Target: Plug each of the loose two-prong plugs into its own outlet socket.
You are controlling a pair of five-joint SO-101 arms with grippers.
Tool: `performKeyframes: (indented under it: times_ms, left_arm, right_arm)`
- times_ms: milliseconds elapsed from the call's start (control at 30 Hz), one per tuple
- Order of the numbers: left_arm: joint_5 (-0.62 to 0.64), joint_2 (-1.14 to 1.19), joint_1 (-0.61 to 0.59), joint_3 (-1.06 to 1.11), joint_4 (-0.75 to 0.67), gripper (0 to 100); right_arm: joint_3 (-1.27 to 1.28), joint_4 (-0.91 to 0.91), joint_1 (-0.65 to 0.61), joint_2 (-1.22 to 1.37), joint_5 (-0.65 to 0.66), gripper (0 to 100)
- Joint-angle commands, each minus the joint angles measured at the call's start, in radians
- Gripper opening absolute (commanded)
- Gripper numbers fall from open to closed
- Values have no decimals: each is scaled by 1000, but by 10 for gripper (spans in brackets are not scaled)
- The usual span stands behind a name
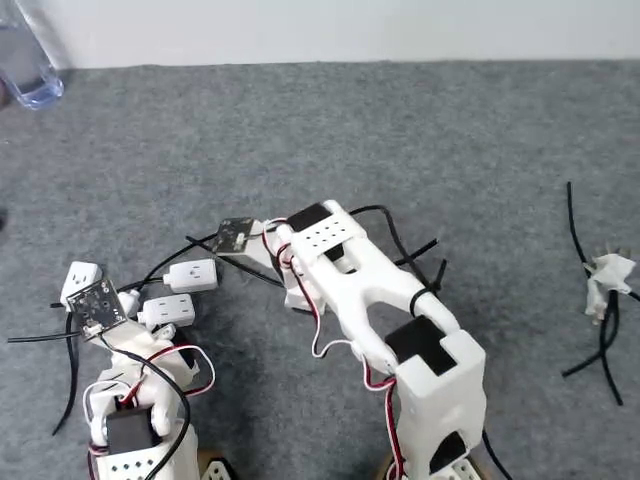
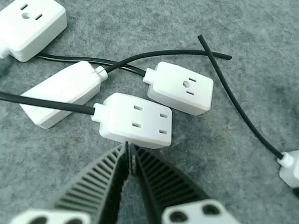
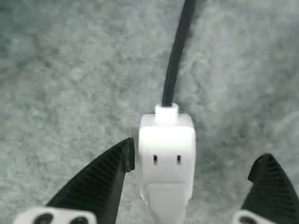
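Note:
My left gripper [image 2: 129, 150] is shut and holds nothing, its tips just short of a white two-outlet socket [image 2: 135, 122] on a black cord. A second white socket [image 2: 180, 87] lies beyond it, a third [image 2: 30, 21] farther off, and a white block [image 2: 60, 93] lies on its side. In the high view these sockets [image 1: 192, 275] cluster at the near left by the left arm [image 1: 140, 400]. My right gripper [image 3: 197, 153] is open, its fingers [image 3: 100, 184] on both sides of a white socket [image 3: 167, 149] with a black cord. Several loose plugs lie far right.
Grey carpet [image 1: 400, 130] covers the table. Black cords [image 1: 600, 350] trail near the far-right plugs and cross between the sockets [image 2: 233, 102]. The white socket between my right gripper's fingers pokes in at the left wrist view's edge. A clear bottle [image 1: 25, 60] stands at the back left corner.

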Motion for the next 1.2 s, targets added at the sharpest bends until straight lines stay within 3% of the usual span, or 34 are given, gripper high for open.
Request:
performKeyframes:
  times_ms: [0,200,533,767,1167]
  left_arm:
    - [-9,-11,-8,-4,-2,13]
    - [-9,-11,-8,-4,-2,13]
    - [-9,-11,-8,-4,-2,13]
    - [-9,-11,-6,-2,-2,13]
    - [-9,-11,-3,-2,-2,13]
  right_arm:
    - [-20,-13,47,-2,-9,322]
    - [31,-82,74,-2,18,7]
    - [-20,-81,157,-148,61,8]
    - [-103,28,239,-283,147,8]
    - [-443,12,404,-25,135,8]
